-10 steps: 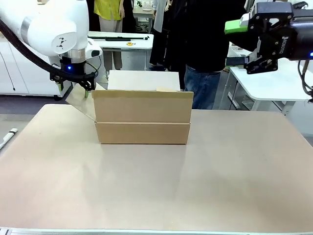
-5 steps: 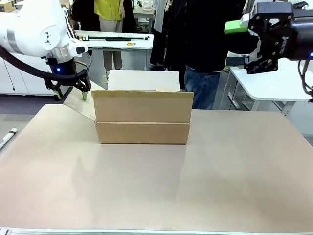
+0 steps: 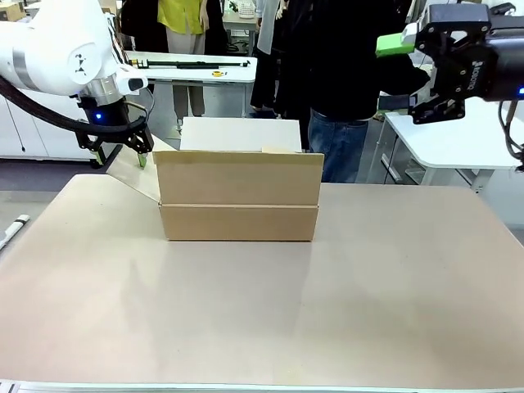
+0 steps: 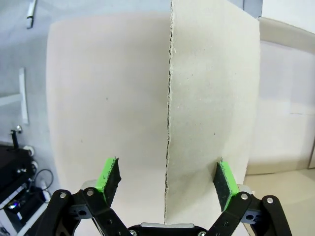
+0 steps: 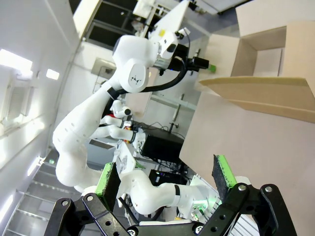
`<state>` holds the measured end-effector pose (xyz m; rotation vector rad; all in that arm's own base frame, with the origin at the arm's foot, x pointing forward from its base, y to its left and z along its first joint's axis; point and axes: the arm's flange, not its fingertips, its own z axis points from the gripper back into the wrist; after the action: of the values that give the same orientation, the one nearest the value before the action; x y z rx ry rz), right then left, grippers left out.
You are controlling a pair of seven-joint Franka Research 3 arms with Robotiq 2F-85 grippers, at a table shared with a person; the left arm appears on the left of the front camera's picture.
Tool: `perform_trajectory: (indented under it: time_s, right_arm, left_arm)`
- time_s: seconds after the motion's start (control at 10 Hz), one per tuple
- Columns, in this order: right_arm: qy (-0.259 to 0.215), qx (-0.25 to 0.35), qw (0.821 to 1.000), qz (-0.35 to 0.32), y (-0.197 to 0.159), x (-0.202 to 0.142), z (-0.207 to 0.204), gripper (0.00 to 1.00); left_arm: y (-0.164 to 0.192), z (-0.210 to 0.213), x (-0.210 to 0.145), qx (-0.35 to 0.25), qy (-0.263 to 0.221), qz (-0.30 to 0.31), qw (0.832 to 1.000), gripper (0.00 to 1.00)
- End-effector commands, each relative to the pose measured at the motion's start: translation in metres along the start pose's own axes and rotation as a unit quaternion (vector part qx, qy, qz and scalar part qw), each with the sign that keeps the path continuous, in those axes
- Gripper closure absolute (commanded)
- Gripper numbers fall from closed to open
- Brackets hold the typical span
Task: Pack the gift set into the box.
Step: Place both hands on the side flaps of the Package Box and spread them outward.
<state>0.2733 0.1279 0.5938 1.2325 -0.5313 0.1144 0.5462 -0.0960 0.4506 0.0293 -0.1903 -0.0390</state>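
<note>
The brown cardboard box (image 3: 237, 199) stands on the far middle of the table with its flaps open. Its left flap (image 3: 135, 173) slopes outward. My left gripper (image 3: 121, 155) hovers open just above that flap. In the left wrist view the flap's edge (image 4: 168, 123) runs between the spread green pads (image 4: 109, 177) without touching them. High at the right, my right gripper (image 3: 399, 74) is open and holds nothing. In the right wrist view the right gripper (image 5: 165, 175) is wide open, with the box (image 5: 268, 88) far ahead. The gift set is out of view.
A person in a dark top and jeans (image 3: 337, 90) stands behind the box at the far side. White tables (image 3: 458, 139) stand behind at the right and back left. A small white object (image 3: 12, 229) lies at the table's left edge.
The left arm swung leftward and its gripper shifted slightly left and down beside the flap, then held still. The right arm and box have not moved.
</note>
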Motion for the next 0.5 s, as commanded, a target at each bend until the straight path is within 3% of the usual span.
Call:
perform_trajectory:
  time_s: [0.0,0.1,0.2,0.4]
  right_arm:
    - [-0.006,0.013,1.000,0.007,-0.001,0.002,-0.005,0.00]
    - [0.000,0.000,1.000,0.000,0.000,0.000,0.000,0.00]
    - [-0.010,-0.080,0.997,-0.019,0.010,0.019,-0.018,0.00]
    - [0.080,-0.176,0.981,0.029,0.026,0.058,-0.101,0.00]
  left_arm:
    - [-0.002,0.002,0.000,0.013,0.001,0.008,1.000,0.00]
    - [-0.002,0.002,0.000,0.013,0.001,0.008,1.000,0.00]
    - [-0.002,0.002,0.000,0.013,0.001,0.008,1.000,0.00]
    - [-0.002,0.002,0.000,0.013,0.001,0.008,1.000,0.00]
